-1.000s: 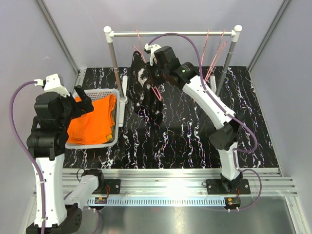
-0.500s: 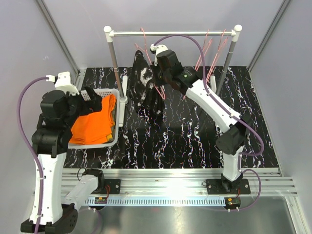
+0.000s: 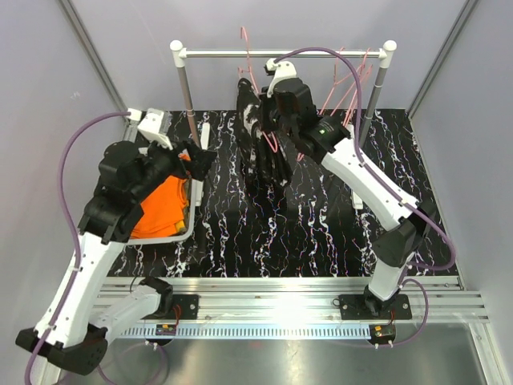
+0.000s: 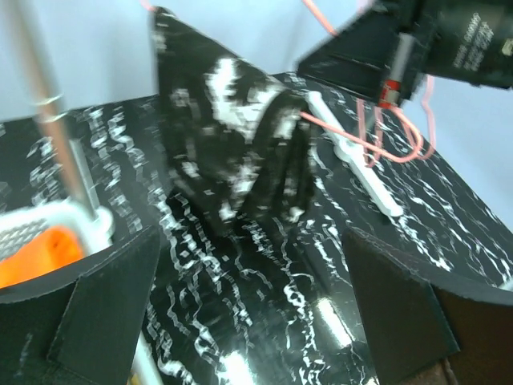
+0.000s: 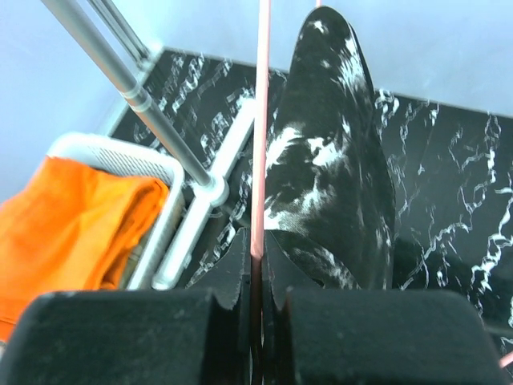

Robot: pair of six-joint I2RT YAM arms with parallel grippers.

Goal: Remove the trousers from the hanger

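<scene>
The black trousers with white splashes (image 3: 260, 148) hang folded over a pink wire hanger (image 3: 247, 48) in front of the rail; they also show in the left wrist view (image 4: 232, 136) and the right wrist view (image 5: 337, 168). My right gripper (image 3: 272, 132) is shut on the pink hanger wire (image 5: 259, 160), with the trousers just beyond it. The bright orange trousers (image 3: 159, 204) lie in the white basket (image 3: 180, 233). My left gripper (image 3: 196, 160) is open and empty above the basket's right edge, left of the black trousers. The camouflage trousers are out of view.
A metal rail (image 3: 280, 54) on two posts stands at the back, with several empty pink hangers (image 3: 349, 80) at its right end. The left post (image 3: 189, 104) stands by the basket. The tabletop (image 3: 321, 233) is black marble patterned.
My right gripper has carried the hanger with the black trousers to the right and up. My left arm has swung right, from over the basket toward the trousers.
</scene>
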